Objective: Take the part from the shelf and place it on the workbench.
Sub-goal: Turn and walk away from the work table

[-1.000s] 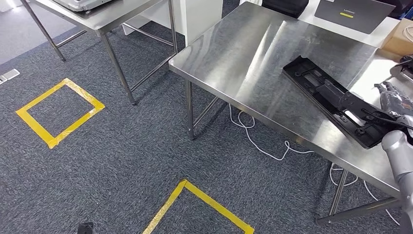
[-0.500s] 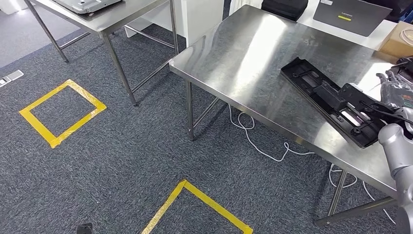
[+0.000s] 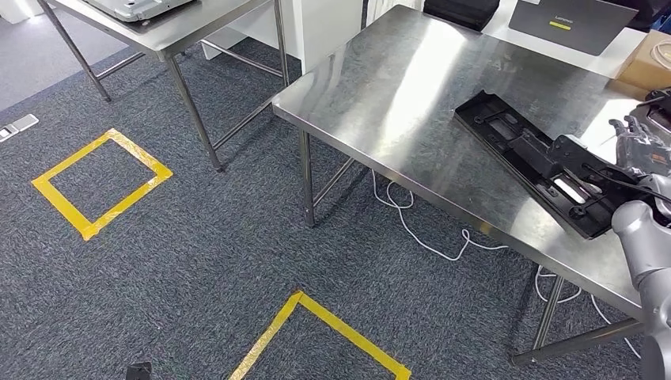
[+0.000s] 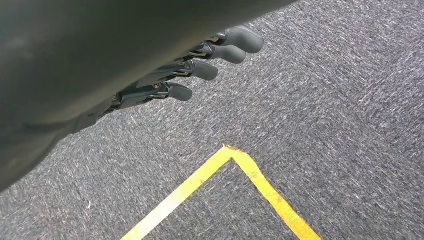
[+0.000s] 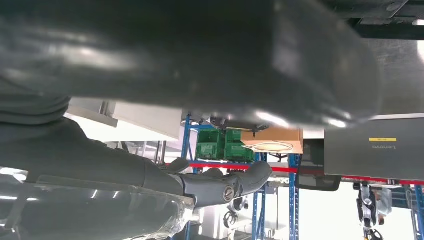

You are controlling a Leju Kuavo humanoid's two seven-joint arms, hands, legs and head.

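Note:
The long black part [image 3: 522, 150] lies flat on the steel workbench [image 3: 411, 95], slanting toward the table's near right edge. My right hand [image 3: 633, 150] comes in from the right beside the part's near half, and its dark fingers [image 3: 581, 154] point past the part. In the right wrist view the part [image 5: 200, 55] shows only at the top right corner. There the thumb [image 5: 220, 185] stands off from the part with a gap between them. My left hand [image 4: 200, 65] hangs over the carpet, fingers loosely extended and holding nothing.
A second steel table [image 3: 158, 32] stands at the far left. Yellow tape squares [image 3: 99, 182] mark the grey carpet, with another corner [image 3: 316, 324] near me. A white cable [image 3: 419, 229] trails under the workbench. A cardboard box [image 3: 649, 59] and a dark laptop [image 3: 574, 24] sit at the back right.
My right hand's dark fingers are now a little higher beside the part than a second ago. The part still lies in the same place on the workbench. The camera has shifted slightly.

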